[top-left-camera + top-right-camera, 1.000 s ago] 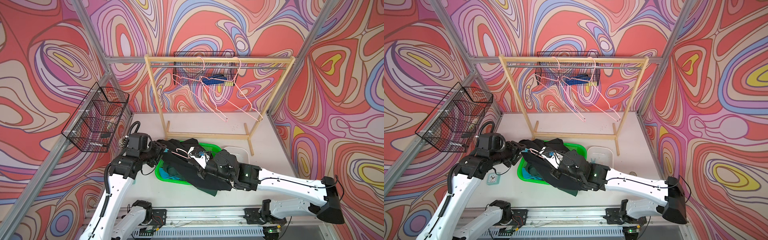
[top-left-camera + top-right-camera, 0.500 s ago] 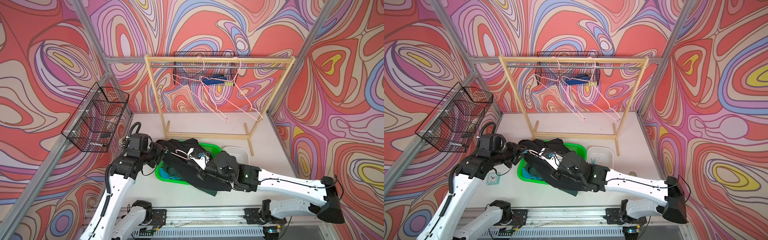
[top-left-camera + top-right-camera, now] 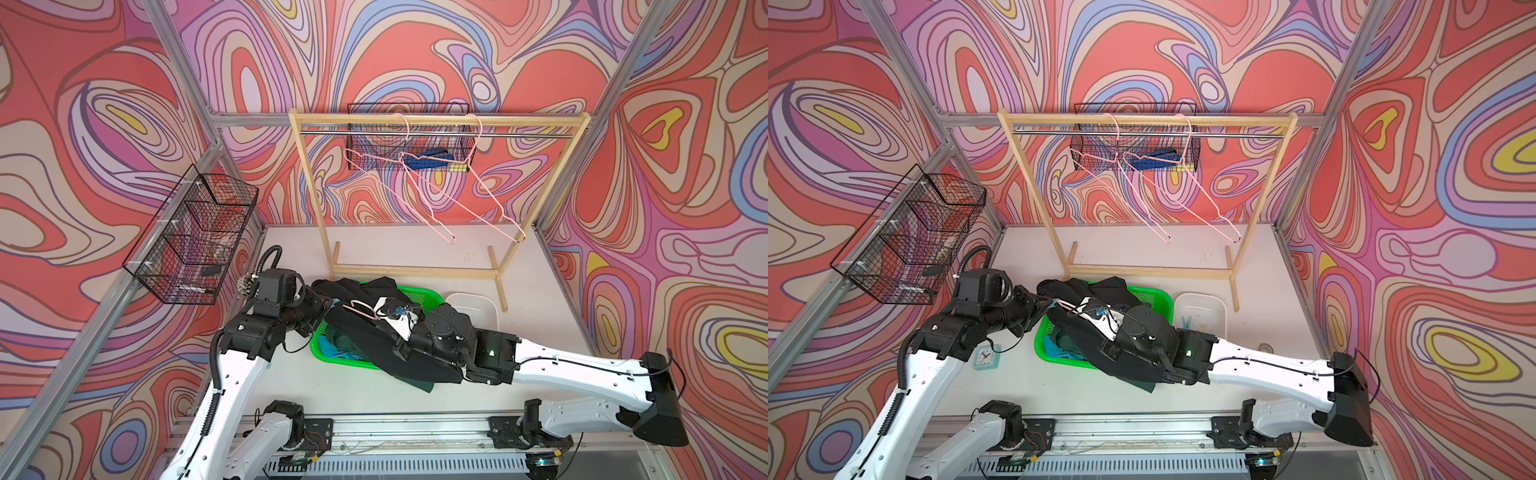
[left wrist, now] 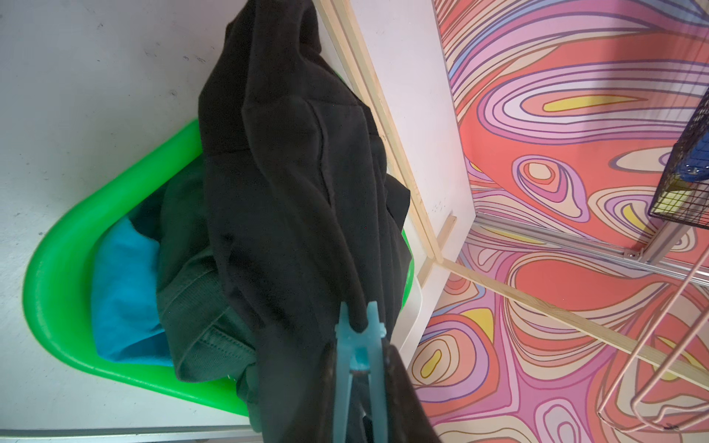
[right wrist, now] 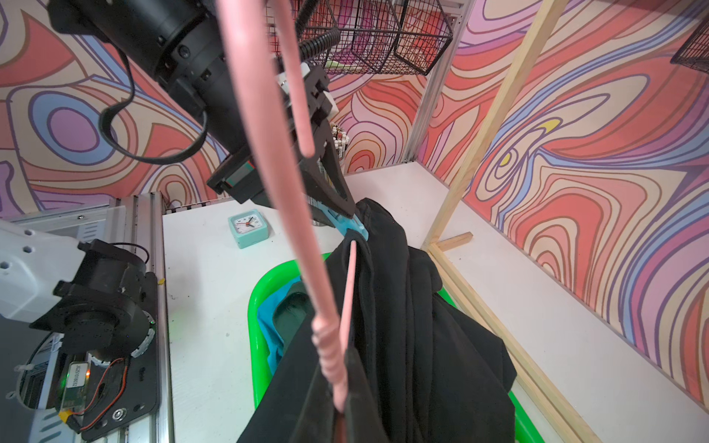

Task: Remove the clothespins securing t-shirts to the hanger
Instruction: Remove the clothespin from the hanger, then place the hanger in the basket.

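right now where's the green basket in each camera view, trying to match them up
In a top view: green basket just below centre, half covered.
In a top view: green basket just below centre again.
Left wrist: green basket large, its curved end in full view.
Right wrist: green basket only strips of rim show.
Shared landmark: the black t-shirt draped over it.

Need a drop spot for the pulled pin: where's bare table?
Bare: between wooden rack base and back wall; front strip between green basket and rail; right of white bin. Crowded: centre, black shirt hanging over the basket.
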`<state>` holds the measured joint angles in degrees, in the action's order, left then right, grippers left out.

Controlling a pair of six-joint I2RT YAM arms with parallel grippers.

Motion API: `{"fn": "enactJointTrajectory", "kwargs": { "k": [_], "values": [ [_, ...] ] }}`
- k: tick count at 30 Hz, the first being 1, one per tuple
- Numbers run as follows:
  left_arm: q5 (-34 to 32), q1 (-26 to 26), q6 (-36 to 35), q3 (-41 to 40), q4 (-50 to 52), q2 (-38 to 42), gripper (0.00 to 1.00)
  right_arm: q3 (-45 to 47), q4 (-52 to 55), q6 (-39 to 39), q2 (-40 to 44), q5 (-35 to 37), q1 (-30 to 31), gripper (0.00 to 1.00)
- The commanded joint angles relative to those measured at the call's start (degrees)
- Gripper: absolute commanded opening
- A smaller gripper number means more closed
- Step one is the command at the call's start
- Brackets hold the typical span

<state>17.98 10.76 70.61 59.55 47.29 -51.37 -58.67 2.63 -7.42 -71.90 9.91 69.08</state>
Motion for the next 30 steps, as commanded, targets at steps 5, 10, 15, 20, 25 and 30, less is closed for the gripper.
{"fn": "enactJointTrajectory", "kwargs": {
  "k": [5, 10, 15, 20, 25, 30],
  "values": [
    [-0.49, -0.39, -2.09, -0.57, -0.57, 0.88, 0.16, 0.01, -0.46, -0.41, -3.04, 6.37, 0.35, 0.0],
    [-0.67, -0.47, -3.35, -0.57, -0.74, 1.35, 0.15, -4.46, 4.0, 0.78, -7.86, 6.71, 0.11, 0.0],
    [-2.02, -0.44, -6.09, 0.24, 0.11, 2.15, 0.15, -8.17, 7.32, 4.08, -12.24, 4.08, -2.1, 0.0],
    [-5.49, -0.59, -10.1, 3.01, 2.82, 2.76, 0.16, -8.21, 6.89, 12.27, -13.59, -6.93, -9.32, 0.0],
    [-7.07, -0.57, -13.69, 4.74, 4.08, 3.13, 0.16, -7.77, 5.55, 19.66, -14.25, -14.94, -14.77, 0.0],
    [-8.72, -0.57, -15.66, 5.16, 4.97, 3.28, 0.16, -10.94, 11.19, 23.36, -16.87, -12.78, -16.34, 0.0]
  ]
}}
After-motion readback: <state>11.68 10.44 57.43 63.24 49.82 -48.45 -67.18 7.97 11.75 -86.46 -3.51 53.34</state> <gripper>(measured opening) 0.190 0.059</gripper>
